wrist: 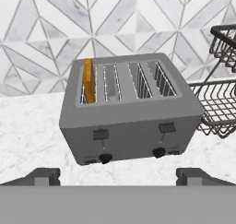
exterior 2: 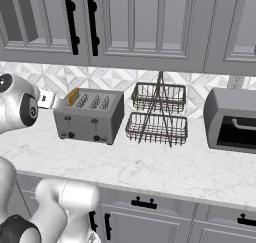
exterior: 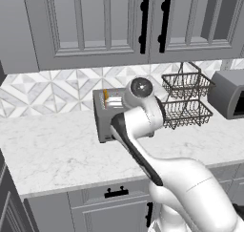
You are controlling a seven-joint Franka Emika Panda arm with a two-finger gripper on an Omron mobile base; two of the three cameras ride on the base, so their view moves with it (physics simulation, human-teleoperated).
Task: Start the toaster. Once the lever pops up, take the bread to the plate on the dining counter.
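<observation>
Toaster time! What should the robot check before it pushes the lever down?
1. Bread sits in the leftmost slot of the toaster: ok.
2. Left lever in plain sight, nothing in front of it: ok.
3. Lever already pushed down: not ok, both tabs stand level near the top.
4. Pincer open, facing the toaster's front: ok.
5. Pincer touching the lever: not ok, it is short of it.
6. Wire basket rack stands apart from the toaster: ok.

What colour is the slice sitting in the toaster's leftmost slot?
Orange-gold, seen edge-on: the thin bread slice stands in the boxy grey metal toaster. The hand view shows it best.
</observation>
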